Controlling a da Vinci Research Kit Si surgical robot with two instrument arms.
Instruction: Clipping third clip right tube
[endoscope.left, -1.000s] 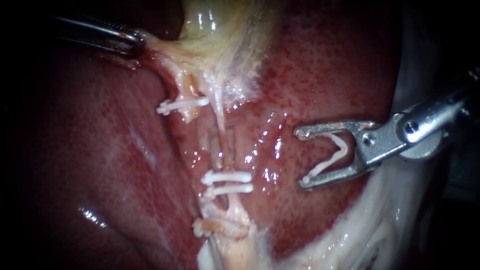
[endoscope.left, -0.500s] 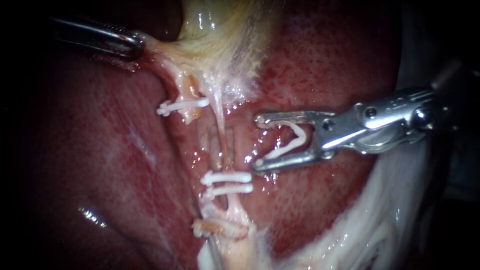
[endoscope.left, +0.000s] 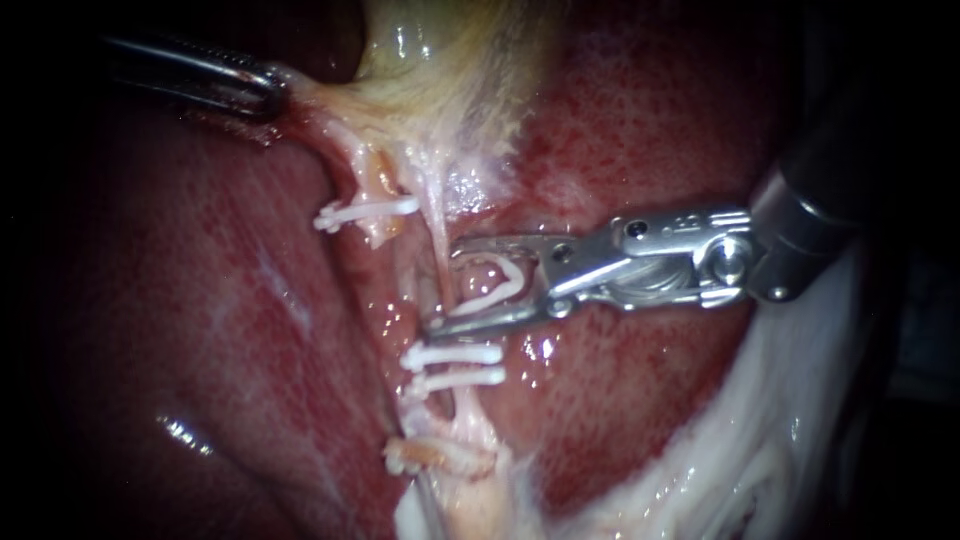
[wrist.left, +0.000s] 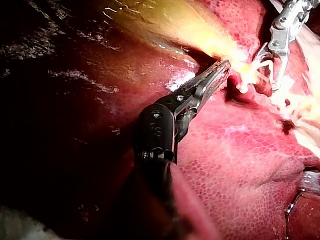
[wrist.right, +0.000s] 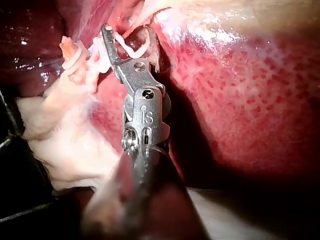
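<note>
The right tube (endoscope.left: 437, 228) runs down from the pale gallbladder (endoscope.left: 440, 90) and carries two white clips (endoscope.left: 452, 366) lower down. My right instrument (endoscope.left: 444, 285) comes in from the right; its jaws stand wide apart, hold an open white clip (endoscope.left: 492, 283), and straddle the right tube just above those two clips. The right wrist view shows the same clip (wrist.right: 131, 49) in my right instrument (wrist.right: 127, 34). The left tube (endoscope.left: 372, 190) bears one clip (endoscope.left: 365, 212). My left instrument (endoscope.left: 265, 90) (wrist.left: 216, 75) is shut on gallbladder tissue at the upper left and holds it taut.
Red liver (endoscope.left: 200, 300) surrounds the tubes on both sides. A stained clip (endoscope.left: 440, 455) sits on a stump below the two clips. White fatty tissue (endoscope.left: 740, 450) lies at the lower right, under the right instrument's shaft.
My right instrument has moved left with its clip, from over the liver to astride the right tube. The left instrument and its hold have not moved.
</note>
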